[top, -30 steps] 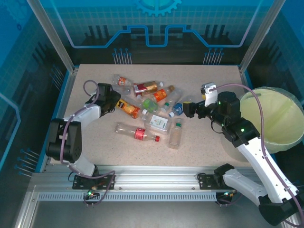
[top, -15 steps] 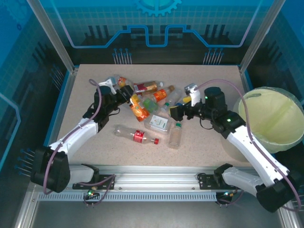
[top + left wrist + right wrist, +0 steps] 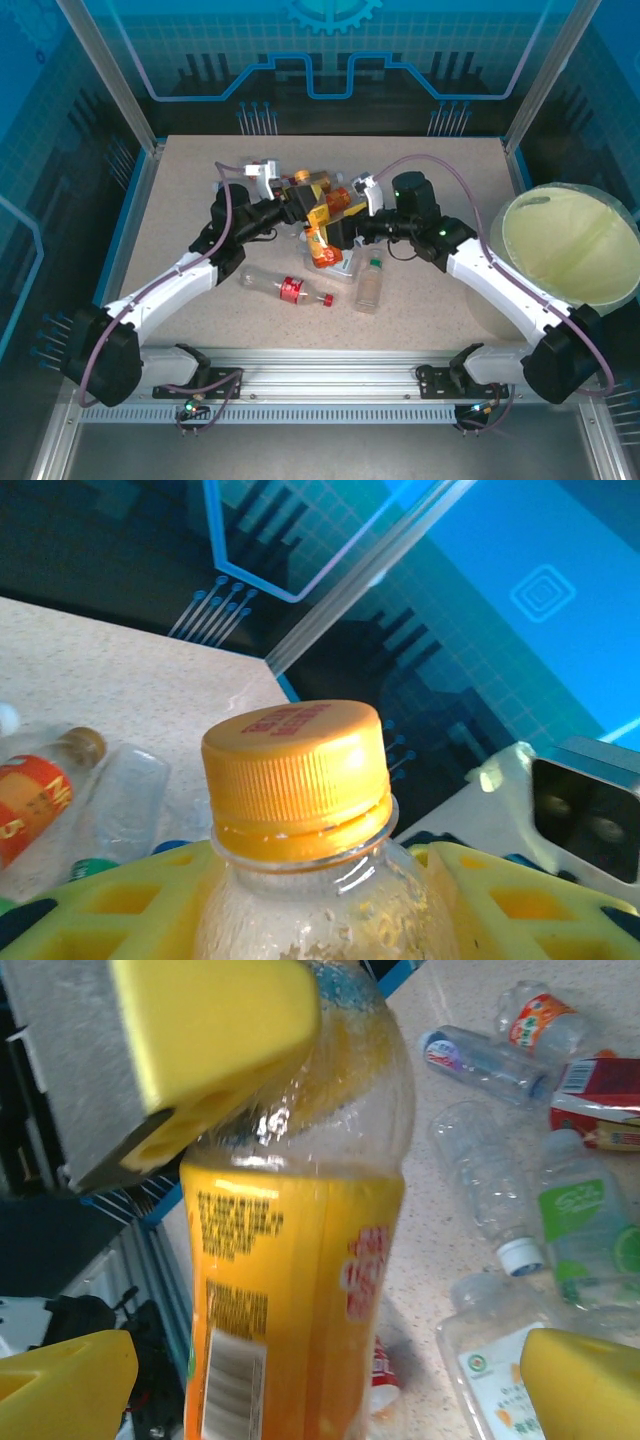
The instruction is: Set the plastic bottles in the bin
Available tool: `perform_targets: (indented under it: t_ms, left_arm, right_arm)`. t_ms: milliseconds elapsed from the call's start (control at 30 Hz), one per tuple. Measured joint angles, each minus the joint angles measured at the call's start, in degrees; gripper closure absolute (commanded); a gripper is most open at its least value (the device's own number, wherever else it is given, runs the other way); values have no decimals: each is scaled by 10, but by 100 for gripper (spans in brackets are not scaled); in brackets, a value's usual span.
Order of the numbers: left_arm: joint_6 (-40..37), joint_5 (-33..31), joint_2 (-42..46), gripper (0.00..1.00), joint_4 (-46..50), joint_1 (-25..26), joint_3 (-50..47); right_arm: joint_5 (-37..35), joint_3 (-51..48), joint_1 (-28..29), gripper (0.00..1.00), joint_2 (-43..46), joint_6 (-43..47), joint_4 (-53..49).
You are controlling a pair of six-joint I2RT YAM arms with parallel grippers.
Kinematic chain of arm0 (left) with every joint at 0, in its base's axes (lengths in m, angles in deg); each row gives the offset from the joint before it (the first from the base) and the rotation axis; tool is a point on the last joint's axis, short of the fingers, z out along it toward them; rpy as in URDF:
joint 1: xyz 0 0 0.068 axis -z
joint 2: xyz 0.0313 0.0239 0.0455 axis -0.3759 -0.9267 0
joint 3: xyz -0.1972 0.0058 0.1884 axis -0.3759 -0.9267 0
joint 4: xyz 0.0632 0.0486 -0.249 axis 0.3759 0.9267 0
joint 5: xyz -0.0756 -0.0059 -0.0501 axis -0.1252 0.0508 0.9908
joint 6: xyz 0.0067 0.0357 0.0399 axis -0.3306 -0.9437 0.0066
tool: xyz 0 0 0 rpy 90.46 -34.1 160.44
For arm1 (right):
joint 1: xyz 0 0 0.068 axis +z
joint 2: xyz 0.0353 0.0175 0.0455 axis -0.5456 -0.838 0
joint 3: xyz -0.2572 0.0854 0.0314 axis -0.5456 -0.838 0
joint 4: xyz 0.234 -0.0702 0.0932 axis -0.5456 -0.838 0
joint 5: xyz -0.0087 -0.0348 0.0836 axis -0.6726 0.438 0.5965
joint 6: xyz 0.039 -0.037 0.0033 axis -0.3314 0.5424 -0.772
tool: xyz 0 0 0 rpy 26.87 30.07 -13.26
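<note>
Left gripper [image 3: 308, 200]: clamped on orange-labelled bottle [image 3: 320, 238] — held aloft.
Right gripper [image 3: 320, 1385]: wide open, flanking that bottle.
Table [image 3: 440, 170]: speckled beige — other bottles [image 3: 290, 288] scattered.
Bin [image 3: 570, 250]: beside table's right edge.
Walls [image 3: 330, 60]: blue panels.

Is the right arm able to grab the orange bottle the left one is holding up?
Probably yes. The right gripper is open, with its fingers on either side of the orange bottle and nothing else between them. The left gripper is shut on it near the cap, leaving the label part free.
</note>
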Motion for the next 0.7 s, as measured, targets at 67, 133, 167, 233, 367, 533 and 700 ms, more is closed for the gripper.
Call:
perform_targets:
  t_ms: [67,133,167,233,367,533,700]
  left_arm:
    - [0,6,-7,49,-13,7,5]
    - [0,11,-13,49,-25,13,9]
    - [1,12,-16,49,-29,15,9]
    - [4,17,-23,49,-37,19,11]
    - [12,22,-32,49,-47,22,13]
    - [13,27,-33,49,-46,22,19]
    - [13,32,-36,42,-46,22,30]
  right_arm:
    - [19,3,0,1,-13,-18,15]
    - [31,10,4,3,-27,-30,20]
    - [37,15,7,4,-33,-33,20]
    - [50,26,12,11,-48,-38,21]
    - [71,33,17,24,-63,-42,24]
    - [53,42,16,42,-63,-32,1]
    - [36,55,17,50,-59,-24,-21]
